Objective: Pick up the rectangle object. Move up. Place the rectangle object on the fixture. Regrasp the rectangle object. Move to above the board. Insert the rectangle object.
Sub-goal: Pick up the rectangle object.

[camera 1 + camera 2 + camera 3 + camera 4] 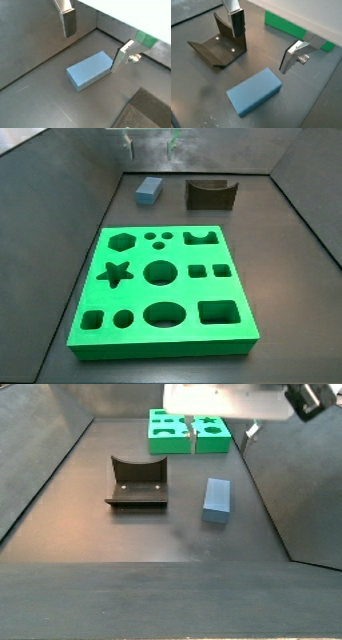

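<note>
The rectangle object (90, 70) is a pale blue block lying flat on the dark floor, seen in both wrist views (254, 91) and both side views (148, 190) (217, 497). My gripper (95, 42) hangs open above it, apart from it, with nothing between the silver fingers (236, 22). In a side view the gripper (154, 145) barely shows at the frame's upper edge. The dark fixture (219, 46) stands beside the block (209, 194) (138, 481). The green board (167, 283) with its shaped holes lies farther off (187, 432).
Grey walls (80, 188) enclose the floor on all sides. A strip of the green board (288, 27) shows behind one finger. A dark raised edge (147, 112) sits in a corner of a wrist view.
</note>
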Controlling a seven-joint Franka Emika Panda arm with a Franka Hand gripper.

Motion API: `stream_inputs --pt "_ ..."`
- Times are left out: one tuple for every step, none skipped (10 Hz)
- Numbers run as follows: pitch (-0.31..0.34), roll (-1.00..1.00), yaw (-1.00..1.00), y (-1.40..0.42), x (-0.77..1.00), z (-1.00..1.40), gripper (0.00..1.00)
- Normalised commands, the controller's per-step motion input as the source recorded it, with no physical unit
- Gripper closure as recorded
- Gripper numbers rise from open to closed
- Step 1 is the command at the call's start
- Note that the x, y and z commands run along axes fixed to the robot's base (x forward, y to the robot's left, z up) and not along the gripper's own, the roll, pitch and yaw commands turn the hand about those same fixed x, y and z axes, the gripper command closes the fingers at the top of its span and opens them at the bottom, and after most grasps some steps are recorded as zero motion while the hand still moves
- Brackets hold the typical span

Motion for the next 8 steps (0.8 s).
stream_inputs --pt "-0.206 -0.02 -0.03 0.0 -0.1 -0.39 0.0" --pt "-0.21 -0.01 -0.06 0.0 -0.11 -0.4 0.0" --pt "-0.224 -0.03 -0.11 0.0 -0.11 -0.4 0.0" --pt "-0.23 -0.05 -0.1 0.0 -0.09 -0.38 0.0" --pt "-0.23 -0.05 -0.1 0.0 -0.07 -0.4 0.0" --pt "-0.223 -0.05 -0.15 0.0 -0.02 -0.41 0.0" --pt "-0.233 -0.05 -0.19 0.0 -0.02 -0.37 0.0" --pt "-0.263 -0.09 -0.21 0.0 -0.02 -0.36 0.0"
